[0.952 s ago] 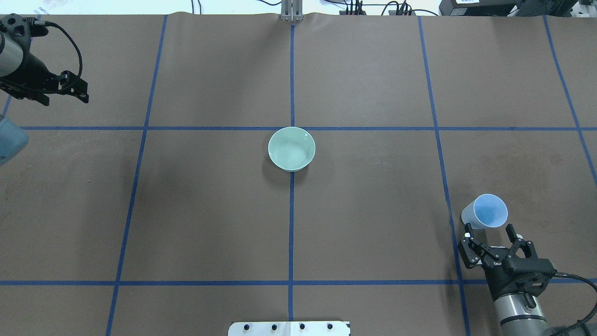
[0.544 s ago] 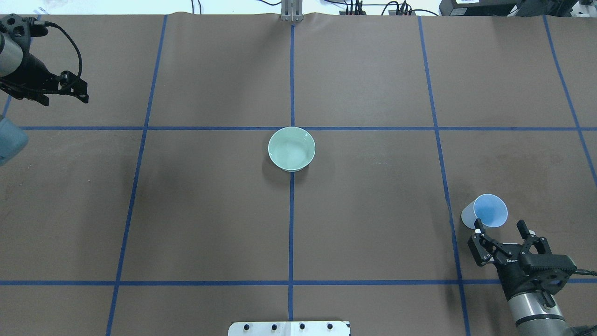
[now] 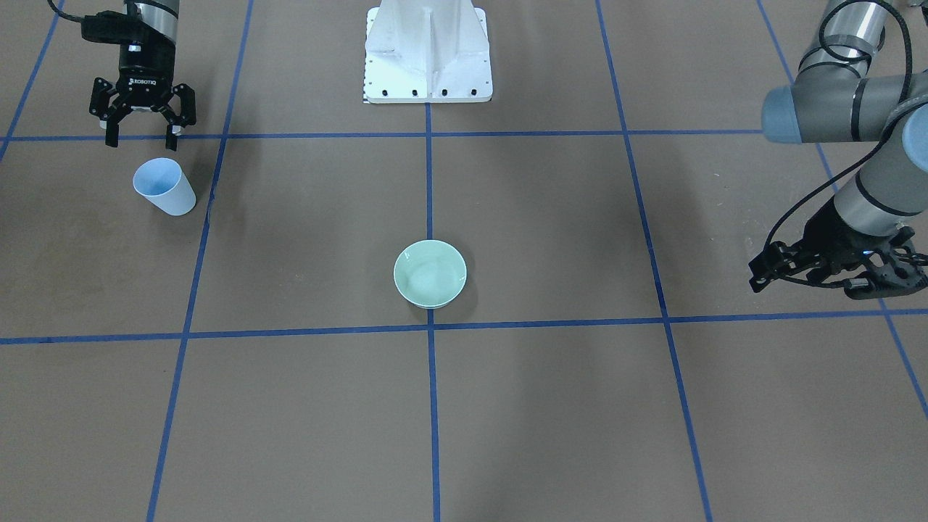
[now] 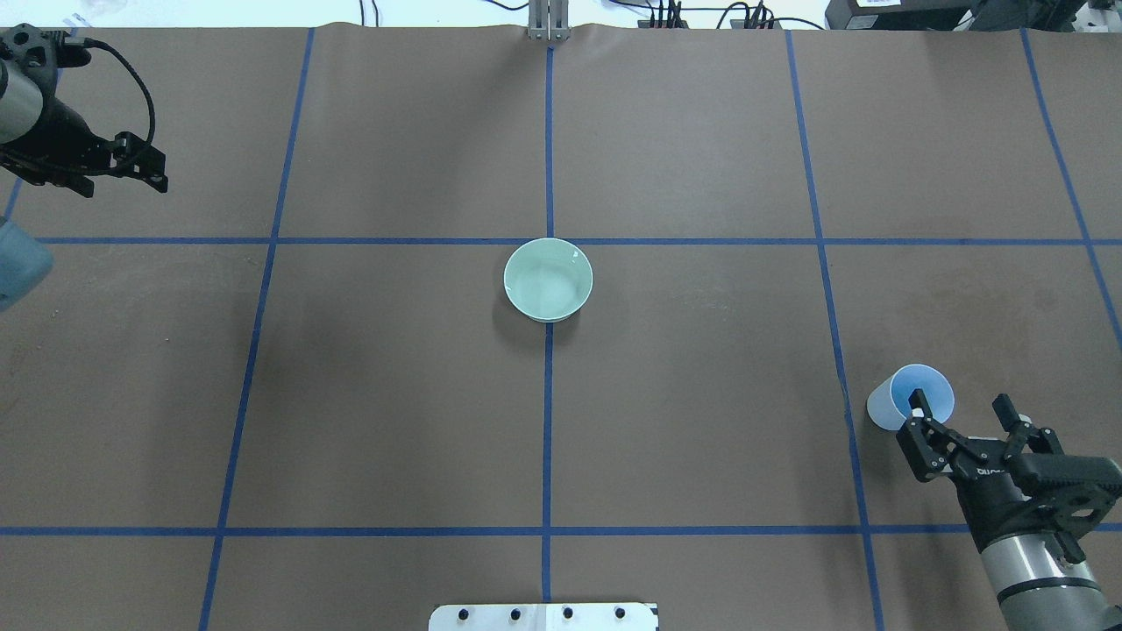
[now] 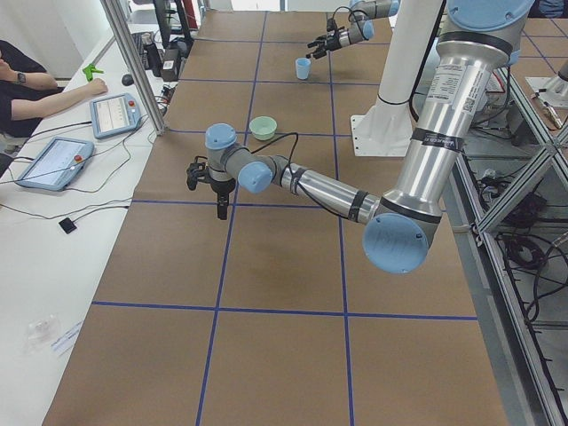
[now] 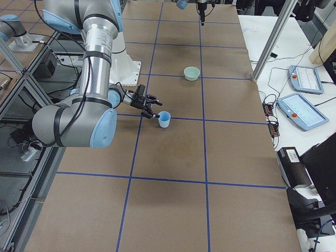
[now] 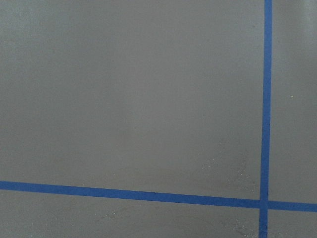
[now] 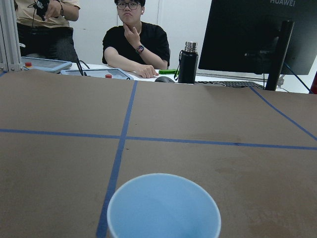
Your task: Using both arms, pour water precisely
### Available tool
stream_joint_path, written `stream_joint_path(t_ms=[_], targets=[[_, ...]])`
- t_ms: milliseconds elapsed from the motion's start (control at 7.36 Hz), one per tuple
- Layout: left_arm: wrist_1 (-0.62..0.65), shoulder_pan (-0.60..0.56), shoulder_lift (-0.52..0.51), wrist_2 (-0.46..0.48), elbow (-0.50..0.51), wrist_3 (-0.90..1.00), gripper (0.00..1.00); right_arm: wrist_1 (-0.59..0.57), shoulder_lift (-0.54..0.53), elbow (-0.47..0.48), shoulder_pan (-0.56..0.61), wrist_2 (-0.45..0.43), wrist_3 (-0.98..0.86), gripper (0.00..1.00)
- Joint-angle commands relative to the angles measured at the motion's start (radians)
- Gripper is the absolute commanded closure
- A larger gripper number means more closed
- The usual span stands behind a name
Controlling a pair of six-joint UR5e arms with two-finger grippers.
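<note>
Overhead exterior gives me the clearest read: one pale blue cup (image 4: 931,388) stands on the brown tabletop (image 4: 394,394) in the near right corner, on the robot's right. It is upright, with its long axis vertical and its mouth facing up. It is wider at the rim and tapers to the base. I cannot tell from any view whether the water is in the cup or in the bowl.

The right gripper (image 4: 957,405) sits just behind the cup on the robot's side. Its jaws are spread wide with nothing between them. From overhead, one finger (image 4: 917,410) overlaps the cup's rim. From the front-facing camera I see a gap between the fingertips and the cup. The right wrist camera looks straight across the cup's open mouth.

Compared with a second ago, the right gripper has risen. Then, both fingers sat clear of the cup on the near side. The cup and the bowl have not moved, and the left arm is about where it was.

The left gripper (image 5: 221,209) hangs pointing down over bare tabletop at the far left, well apart from everything. Its jaws are open.

My count: one cup, one mint-green bowl (image 4: 548,280) at the centre on a blue tape line, two arms and two grippers.
</note>
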Motion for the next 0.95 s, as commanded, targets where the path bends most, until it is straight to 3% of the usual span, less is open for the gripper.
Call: stream_joint_path(t_ms=[0,272,544,816], targets=[[-0.004,0.003,-0.041,-0.002,-0.007,-0.066,0.00,0.003,0.041,0.076,0.139,0.104,-0.208,0.00],[0.004,0.087,-0.124,-0.003,-0.044,-0.280,0.00,0.011,0.137,0.129,0.308,0.243,-0.474,0.00],[0.042,0.164,-0.277,-0.055,-0.059,-0.498,0.00,0.014,0.283,0.124,0.455,0.394,-0.699,0.00],[0.146,0.280,-0.404,0.010,-0.059,-0.605,0.00,0.162,0.325,0.053,0.616,0.552,-0.905,0.00]])
